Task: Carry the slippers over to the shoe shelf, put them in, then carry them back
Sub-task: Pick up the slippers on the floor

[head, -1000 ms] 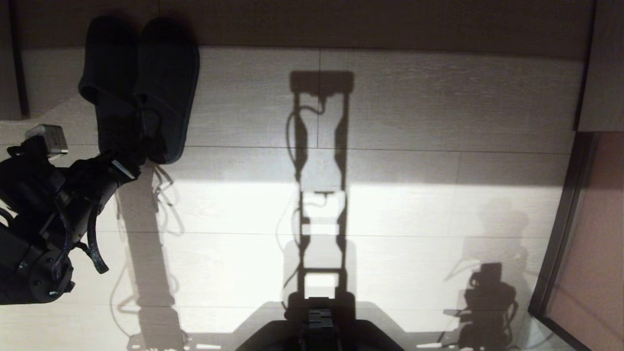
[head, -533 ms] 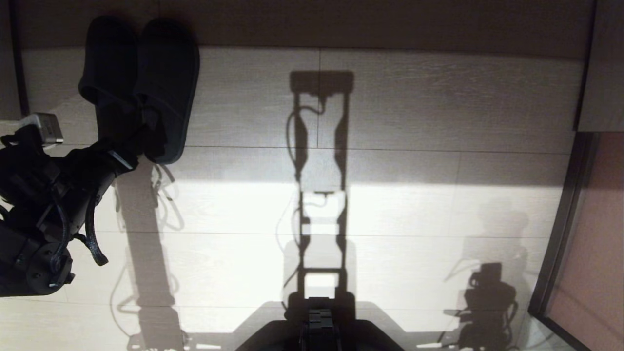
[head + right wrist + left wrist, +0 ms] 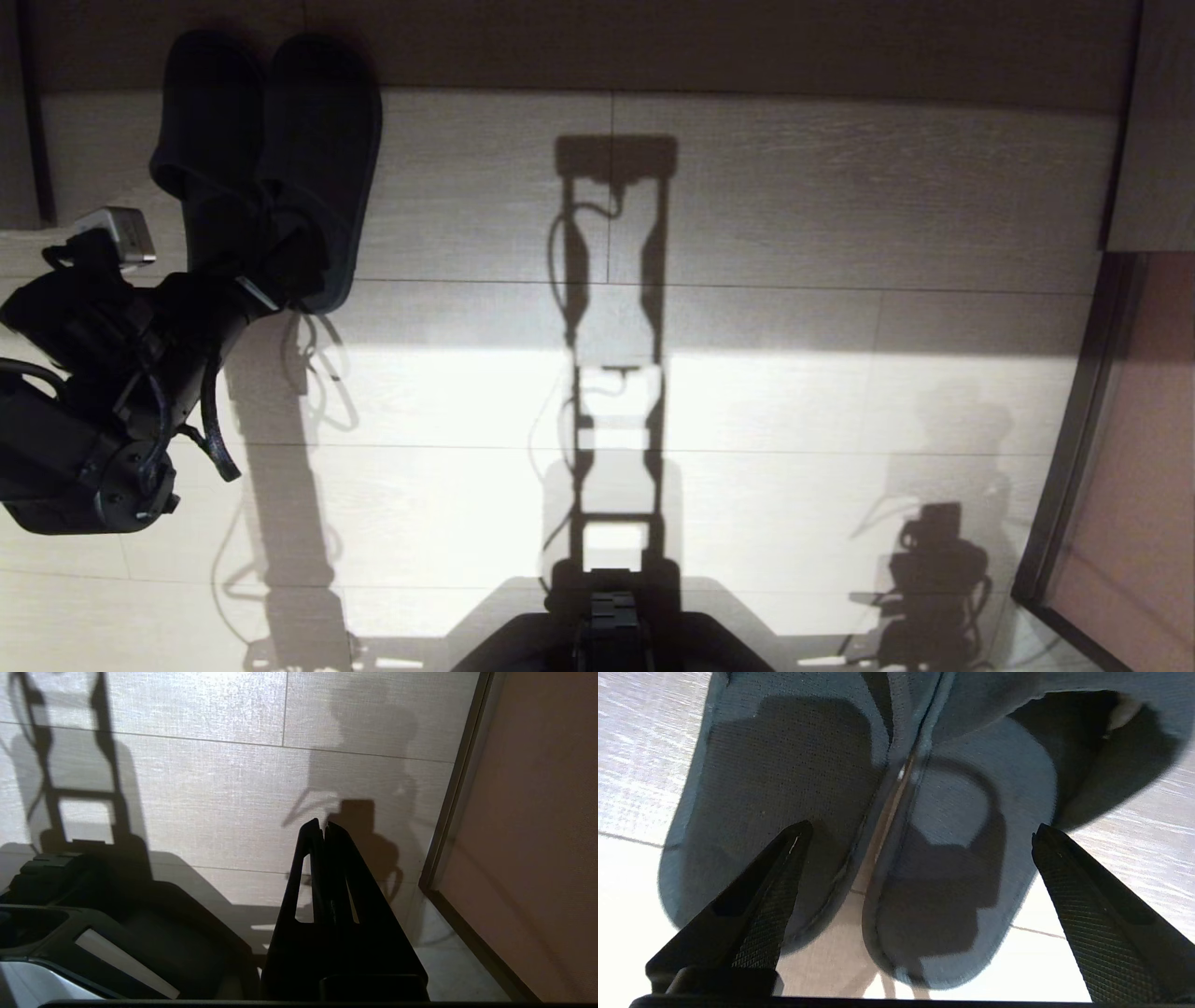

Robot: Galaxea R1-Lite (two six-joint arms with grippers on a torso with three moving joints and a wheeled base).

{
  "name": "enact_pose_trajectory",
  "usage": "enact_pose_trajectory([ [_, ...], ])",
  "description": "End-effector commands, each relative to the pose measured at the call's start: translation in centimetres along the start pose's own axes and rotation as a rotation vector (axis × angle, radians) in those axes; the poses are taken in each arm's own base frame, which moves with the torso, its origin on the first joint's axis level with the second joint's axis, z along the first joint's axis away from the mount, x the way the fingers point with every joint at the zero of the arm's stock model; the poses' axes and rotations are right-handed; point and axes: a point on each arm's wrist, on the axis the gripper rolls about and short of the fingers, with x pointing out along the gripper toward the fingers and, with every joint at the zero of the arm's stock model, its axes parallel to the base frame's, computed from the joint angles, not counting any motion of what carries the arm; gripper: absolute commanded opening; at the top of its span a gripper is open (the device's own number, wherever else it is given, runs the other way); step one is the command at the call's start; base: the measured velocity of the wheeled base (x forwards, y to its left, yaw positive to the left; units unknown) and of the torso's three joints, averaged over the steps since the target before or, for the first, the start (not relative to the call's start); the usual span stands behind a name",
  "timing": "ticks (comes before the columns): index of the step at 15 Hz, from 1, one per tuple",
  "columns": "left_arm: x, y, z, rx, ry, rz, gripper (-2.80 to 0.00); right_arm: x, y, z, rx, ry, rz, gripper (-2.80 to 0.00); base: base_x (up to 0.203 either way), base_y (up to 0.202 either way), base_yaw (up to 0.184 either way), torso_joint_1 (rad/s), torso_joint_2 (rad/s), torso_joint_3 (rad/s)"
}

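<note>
The slippers (image 3: 271, 149) lie side by side on the pale floor at the far left, toes pointing away into a dark band along the floor's far edge. The shoe shelf is not recognisable in these views. My left gripper (image 3: 280, 257) is open wide at their heel ends. In the left wrist view the slippers (image 3: 952, 858) fill the frame beneath the left gripper (image 3: 920, 827). One fingertip (image 3: 798, 835) sits over one insole and the other (image 3: 1043, 835) past the second slipper's outer edge; nothing is gripped. My right gripper (image 3: 322, 825) hangs shut beside the base, holding nothing.
Pale tiled floor (image 3: 794, 233) carries the robot's shadows. A dark-framed brownish panel (image 3: 1074, 420) borders the right side. A dark upright edge (image 3: 37, 140) stands at the far left beside the slippers. My base (image 3: 611, 635) shows at the near edge.
My left arm has moved forward and slightly right, bringing the open gripper further over the slippers' heels. The slippers and the right arm have not moved.
</note>
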Motion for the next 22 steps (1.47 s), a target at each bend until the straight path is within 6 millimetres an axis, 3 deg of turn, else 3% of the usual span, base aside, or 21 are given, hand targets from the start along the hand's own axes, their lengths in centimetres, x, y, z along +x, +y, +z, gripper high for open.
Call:
enact_pose_trajectory([
  [1, 0.8, 0.1, -0.6, -0.001, -0.011, -0.005, 0.00, 0.0, 0.0, -1.2, -0.001, 0.001, 0.000, -2.80, 0.000, 0.000, 0.000, 0.000, 0.00, 0.000],
  [8, 2.2, 0.0, -0.1, 0.013, -0.067, -0.014, 0.00, 0.0, 0.0, -1.2, -0.001, -0.001, 0.000, -2.80, 0.000, 0.000, 0.000, 0.000, 0.00, 0.000],
  [16, 3.5, -0.7, 2.2, 0.032, -0.166, -0.038, 0.00, 0.0, 0.0, -1.2, -0.001, -0.001, 0.000, -2.80, 0.000, 0.000, 0.000, 0.000, 0.00, 0.000],
  [22, 4.1, -0.6, 2.1, 0.032, -0.182, -0.032, 0.00, 0.0, 0.0, -1.2, -0.001, 0.000, 0.000, -2.80, 0.000, 0.000, 0.000, 0.000, 0.00, 0.000],
])
